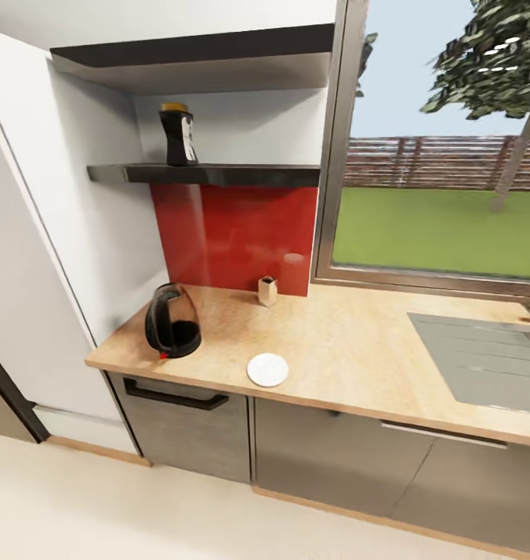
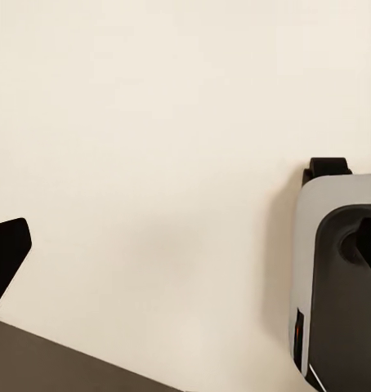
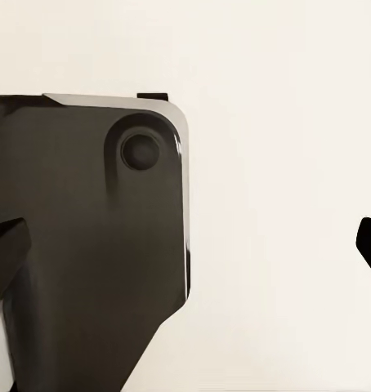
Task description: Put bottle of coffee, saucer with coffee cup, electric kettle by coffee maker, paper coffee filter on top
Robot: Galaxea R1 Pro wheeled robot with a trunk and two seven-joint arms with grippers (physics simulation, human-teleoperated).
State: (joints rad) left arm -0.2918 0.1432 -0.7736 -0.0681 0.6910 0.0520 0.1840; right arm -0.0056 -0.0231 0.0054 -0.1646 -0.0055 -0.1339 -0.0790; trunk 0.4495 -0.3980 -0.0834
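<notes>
Fingers (image 2: 6, 253) of left end effector and right end effector (image 3: 189, 245) spread apart, empty, touching nothing.

I'm looking at a home kitchen — a light wood-grain kitchen countertop (image 1: 350, 342) over grey cabinets (image 1: 335, 451), with an inset grey sink (image 1: 482, 358) at the right. A red splashback (image 1: 233, 233) sits under a dark wall shelf (image 1: 210, 174), and an electric kettle (image 1: 172, 321) stands on the worktop. The window (image 1: 444, 155) gives onto a lawn, fence and tree — a domestic setting.
</notes>
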